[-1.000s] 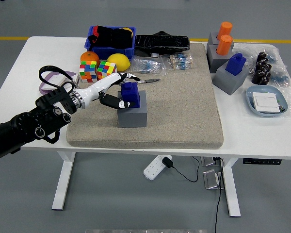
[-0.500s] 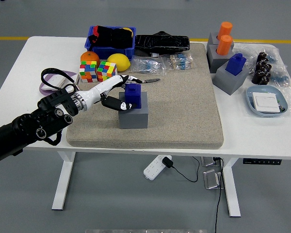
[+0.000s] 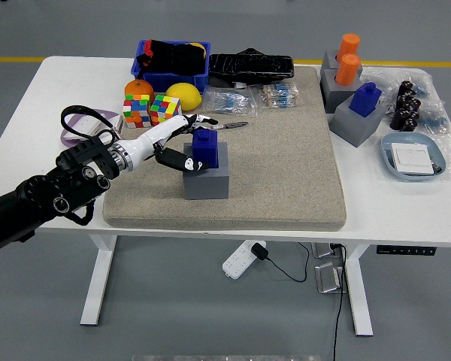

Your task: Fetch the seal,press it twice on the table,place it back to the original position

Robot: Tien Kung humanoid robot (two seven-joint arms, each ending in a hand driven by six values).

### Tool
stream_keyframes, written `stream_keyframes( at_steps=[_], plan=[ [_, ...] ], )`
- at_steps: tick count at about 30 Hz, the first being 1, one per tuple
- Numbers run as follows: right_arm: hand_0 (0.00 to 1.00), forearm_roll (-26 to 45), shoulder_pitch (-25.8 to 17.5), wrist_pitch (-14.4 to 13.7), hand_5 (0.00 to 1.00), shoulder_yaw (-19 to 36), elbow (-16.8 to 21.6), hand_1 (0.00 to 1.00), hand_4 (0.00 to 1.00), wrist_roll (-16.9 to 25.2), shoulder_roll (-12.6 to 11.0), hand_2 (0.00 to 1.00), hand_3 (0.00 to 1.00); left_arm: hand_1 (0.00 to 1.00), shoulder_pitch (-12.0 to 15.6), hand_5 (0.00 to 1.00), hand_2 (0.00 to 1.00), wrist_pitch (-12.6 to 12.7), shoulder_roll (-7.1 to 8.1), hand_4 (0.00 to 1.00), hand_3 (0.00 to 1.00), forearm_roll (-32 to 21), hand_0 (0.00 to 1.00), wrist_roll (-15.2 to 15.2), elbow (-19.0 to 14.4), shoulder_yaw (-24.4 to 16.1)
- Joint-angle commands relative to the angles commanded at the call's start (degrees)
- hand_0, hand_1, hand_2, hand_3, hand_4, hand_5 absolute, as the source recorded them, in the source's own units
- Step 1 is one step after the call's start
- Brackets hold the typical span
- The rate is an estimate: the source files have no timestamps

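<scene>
White desk (image 3: pixel 30 113) carries everything, and most of its middle is covered by a tan felt mat (image 3: pixel 286 165). From the picture's left the black left arm (image 3: pixel 37 203) reaches in over the mat's near-left corner, ending in a white-and-black left hand (image 3: pixel 177 143). On the mat sits a grey block holder (image 3: pixel 205 177), and the blue seal (image 3: pixel 204 148) stands upright in its top. The left hand is beside the seal on its left, fingers (image 3: pixel 199 120) partly spread, the upper ones stretching past the seal's far side and the thumb low against its near-left face; it looks to be touching the seal, but I cannot tell whether it has a firm hold. At the desk's far edge lie a blue bin (image 3: pixel 169 71) with dark contents and a black bag (image 3: pixel 252 66). On the right, off the mat, stand a grey holder with a second blue seal (image 3: pixel 367 98) and, behind it, a grey holder with two orange seals (image 3: pixel 349 56). Near the right edge rests a pale blue dish (image 3: pixel 395 162) with a white pad in it, with a cluster of small dark bottles (image 3: pixel 406 105) just behind. In front of the bin sit an orange (image 3: pixel 138 88), a yellow lemon (image 3: pixel 183 95) and two puzzle cubes (image 3: pixel 150 110), with a purple strap (image 3: pixel 79 124) beyond the arm. Packets of small blue parts (image 3: pixel 233 99) lie on the mat's far side, and a pen (image 3: pixel 229 125) lies just beyond the fingertips.
</scene>
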Motion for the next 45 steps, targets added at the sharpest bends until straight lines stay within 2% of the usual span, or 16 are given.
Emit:
stream_keyframes(
  at_steps=[1, 6, 7, 12, 13, 18, 19, 22, 30, 35, 40, 45],
  plan=[
    [0.771, 0.0, -0.02, 0.01, 0.495, 0.0, 0.01, 0.678, 0.78, 0.0, 0.01, 0.673, 0.619, 0.918, 0.05, 0.351, 0.905, -0.79, 0.04, 0.998, 0.97, -0.26, 0.926, 0.13, -0.11, -0.22],
    [0.771, -0.12, -0.01, 0.0, 0.495, 0.22, -0.02, 0.678, 0.78, 0.0, 0.04, 0.673, 0.619, 0.918, 0.17, 0.351, 0.905, -3.68, 0.32, 0.998, 0.97, -1.36, 0.926, 0.78, -0.77, -1.81],
    [0.772, -0.14, -0.01, 0.0, 0.494, 0.26, -0.03, 0.678, 0.78, -0.01, 0.06, 0.673, 0.619, 0.971, 0.18, 0.579, 0.978, -4.02, 0.36, 0.998, 0.998, -1.62, 0.971, 0.91, -0.84, -2.01],
    [0.772, -0.2, 0.0, 0.0, 0.494, 0.53, -0.04, 0.678, 0.78, -0.01, 0.12, 0.673, 0.619, 0.971, 0.39, 0.579, 0.978, -6.23, 0.79, 0.998, 0.998, -4.38, 0.971, 1.87, -1.29, -4.23],
    [0.772, -0.24, 0.01, -0.01, 0.496, 0.62, -0.05, 0.678, 0.782, -0.01, 0.14, 0.673, 0.619, 0.989, 0.44, 0.723, 0.993, -6.49, 0.9, 0.998, 0.998, -4.81, 0.983, 1.98, -1.28, -4.6],
    [0.772, -0.17, 0.01, 0.01, 0.496, 0.72, 0.01, 0.678, 0.782, -0.01, 0.17, 0.673, 0.619, 0.989, 0.69, 0.723, 0.993, -6.58, 1.82, 0.998, 0.998, -6.05, 0.983, 1.98, -0.87, -5.73],
    [0.772, -0.23, -0.02, 0.02, 0.496, 0.75, -0.01, 0.678, 0.782, -0.02, 0.18, 0.673, 0.618, 0.994, 0.74, 0.803, 0.998, -6.52, 2.13, 0.998, 0.998, -6.41, 0.992, 1.99, -0.67, -5.96],
    [0.772, -0.3, -0.04, 0.04, 0.496, 0.83, -0.02, 0.678, 0.782, -0.03, 0.17, 0.673, 0.618, 0.994, 0.94, 0.803, 0.998, -6.21, 3.2, 0.998, 0.998, -6.88, 0.992, 1.81, -0.06, -6.92],
    [0.773, -0.51, -0.08, -0.05, 0.497, 1.02, -0.01, 0.678, 0.784, -0.03, -0.19, 0.673, 0.619, 0.993, 2.38, 0.805, 0.998, -5.17, 7.76, 0.998, 0.998, -8.87, 0.995, 1.43, 2.47, -10.99],
    [0.773, -0.78, -0.09, -0.1, 0.497, 1.39, -0.06, 0.678, 0.785, -0.08, -0.21, 0.672, 0.619, 0.986, 3.45, 0.797, 0.994, -4.58, 9.88, 0.998, 0.998, -10.09, 0.991, 1.22, 4.1, -10.95],
    [0.773, -0.73, 0.06, -0.1, 0.497, 1.21, 0.02, 0.678, 0.785, -0.1, -0.37, 0.672, 0.619, 0.981, 4.45, 0.788, 0.99, -4.12, 11.2, 0.998, 0.998, -10.6, 0.987, 1.06, 5.28, -10.67],
    [0.773, -0.48, 0.19, -0.11, 0.497, 0.66, 0.07, 0.678, 0.786, -0.17, -0.51, 0.672, 0.62, 0.976, 4.95, 0.75, 0.985, -3.5, 11.47, 0.998, 0.998, -11.31, 0.986, 1.07, 7.4, -8.82]
  ],
)
